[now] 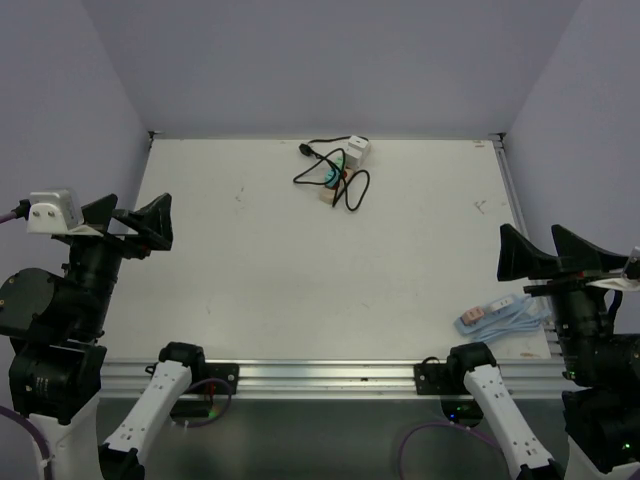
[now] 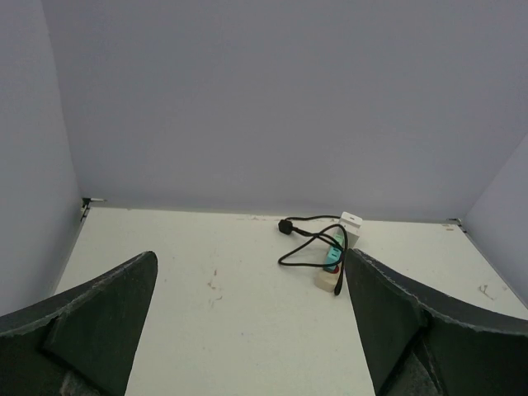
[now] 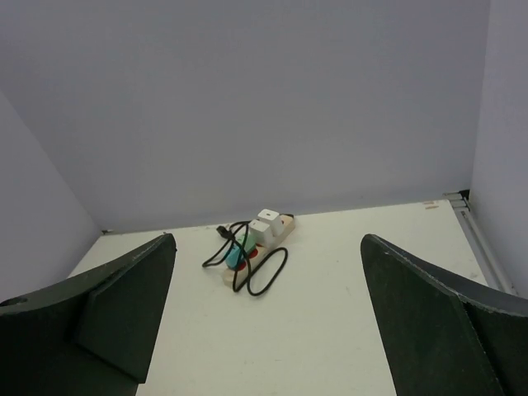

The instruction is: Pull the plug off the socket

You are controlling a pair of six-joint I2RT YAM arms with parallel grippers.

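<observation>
Starting the approach, the left hand [image 1: 133, 214] and right hand [image 1: 537, 250] are hanging open and empty, needing to reach the distant long cream plastic power strip [image 1: 327, 194].

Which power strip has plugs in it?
The beige power strip at the table's far middle, holding white adapters and a teal plug; the light blue power strip by the right arm shows none.

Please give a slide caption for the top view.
Left claw and right claw open; cream power strip with black cord lies near the table's far edge.
</observation>
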